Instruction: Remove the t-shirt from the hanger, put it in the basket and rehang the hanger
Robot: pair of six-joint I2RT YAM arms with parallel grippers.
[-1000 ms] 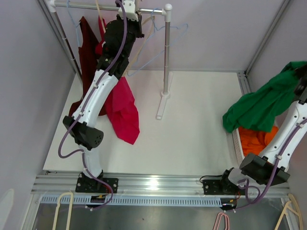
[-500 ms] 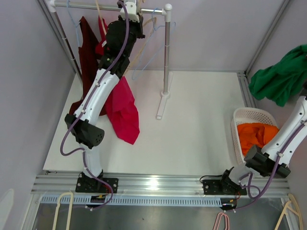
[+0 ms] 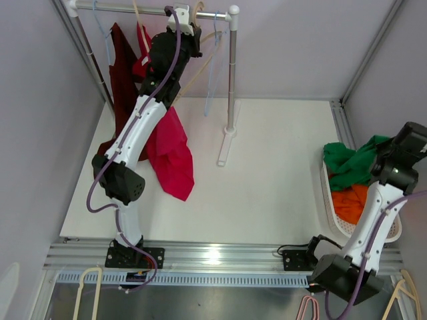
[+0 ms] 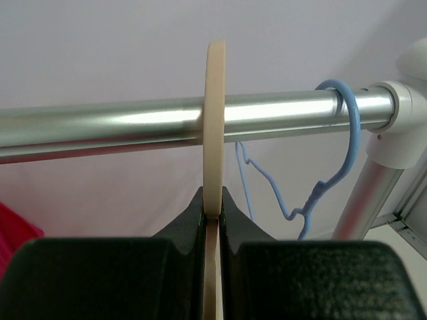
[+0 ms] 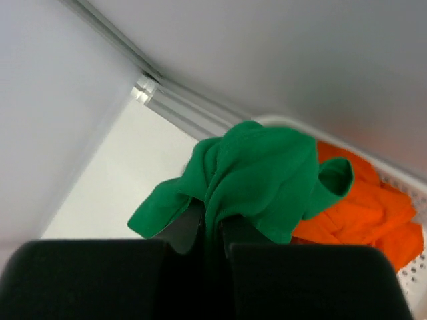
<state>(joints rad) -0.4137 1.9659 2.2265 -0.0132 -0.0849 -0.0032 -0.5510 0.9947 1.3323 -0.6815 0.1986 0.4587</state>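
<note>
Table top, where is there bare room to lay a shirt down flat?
The widest bare patch of the table lies between the rack's foot and the white basket. A smaller strip runs along the near edge, in front of the red shirt. Crowded: the far left corner under the rail, and the basket, with orange cloth inside and the green t-shirt above.

In the left wrist view, the lower part of the cream hanger (image 4: 215, 120) disappears between the fingers of the left claw (image 4: 213, 208). The claw's dark body blocks the lower part of the blue hanger (image 4: 353, 140), and the rail (image 4: 100, 127) runs off the left edge. In the right wrist view, the pinched fold of the green t-shirt (image 5: 257, 170) is buried inside the right claw (image 5: 212, 227). The shirt covers part of the orange cloth (image 5: 363, 207), and the basket (image 5: 412, 283) is cut off at the right edge. In the top view, neither claw's tips can be made out.
</note>
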